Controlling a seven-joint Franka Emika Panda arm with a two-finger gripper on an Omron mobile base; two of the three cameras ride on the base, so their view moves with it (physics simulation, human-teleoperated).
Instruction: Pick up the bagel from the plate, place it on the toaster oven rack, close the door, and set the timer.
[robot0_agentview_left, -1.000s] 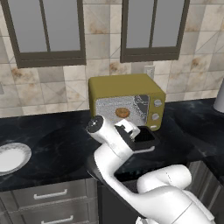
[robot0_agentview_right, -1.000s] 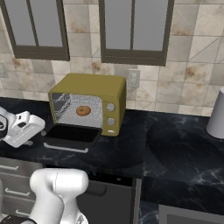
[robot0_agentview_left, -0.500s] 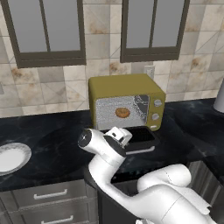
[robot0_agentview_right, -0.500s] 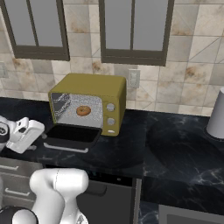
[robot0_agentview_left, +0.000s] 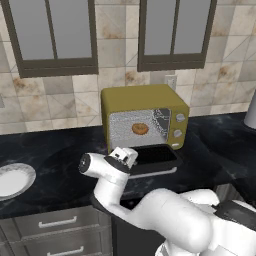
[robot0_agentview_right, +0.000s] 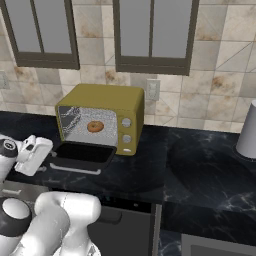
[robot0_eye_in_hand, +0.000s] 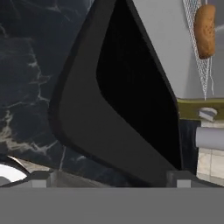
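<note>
Closing the door (robot0_agentview_left: 156, 157) comes next by my read: bagel (robot0_agentview_left: 140, 129) sits on the toaster oven rack (robot0_eye_in_hand: 199, 65) inside the toaster oven (robot0_agentview_left: 142, 100), gripper (robot0_agentview_left: 125, 156) with jaws released just left of the dropped-open door, needing to lift its outer edge.

A small golden-brown bagel (robot0_agentview_left: 139, 129) lies inside the olive-yellow toaster oven (robot0_agentview_left: 144, 120), whose dark glass door (robot0_agentview_left: 155, 158) hangs open over the black marble worktop (robot0_agentview_left: 50, 160).
</note>
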